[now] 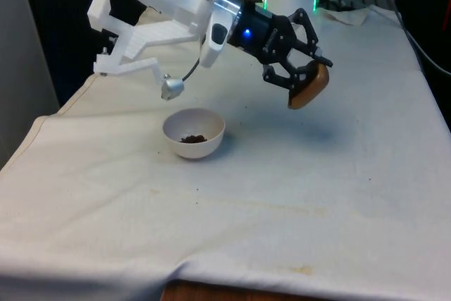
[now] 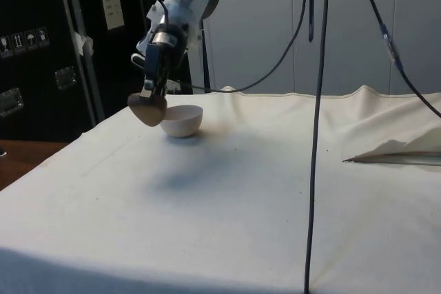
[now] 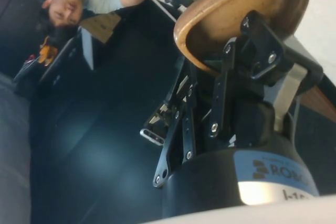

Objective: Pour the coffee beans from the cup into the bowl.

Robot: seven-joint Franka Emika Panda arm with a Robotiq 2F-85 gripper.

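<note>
The gripper (image 1: 301,79) is clamped on the rim of the brown cup (image 1: 310,87), holding it tipped on its side in the air, right of the white bowl (image 1: 194,132) in the front view. Coffee beans (image 1: 192,138) already lie in the bowl, which suggests pouring is done.

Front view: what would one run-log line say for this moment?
gripper: shut on tilted brown wooden cup, aloft | white round bowl: coffee beans inside | cup: beside bowl, not above
</note>
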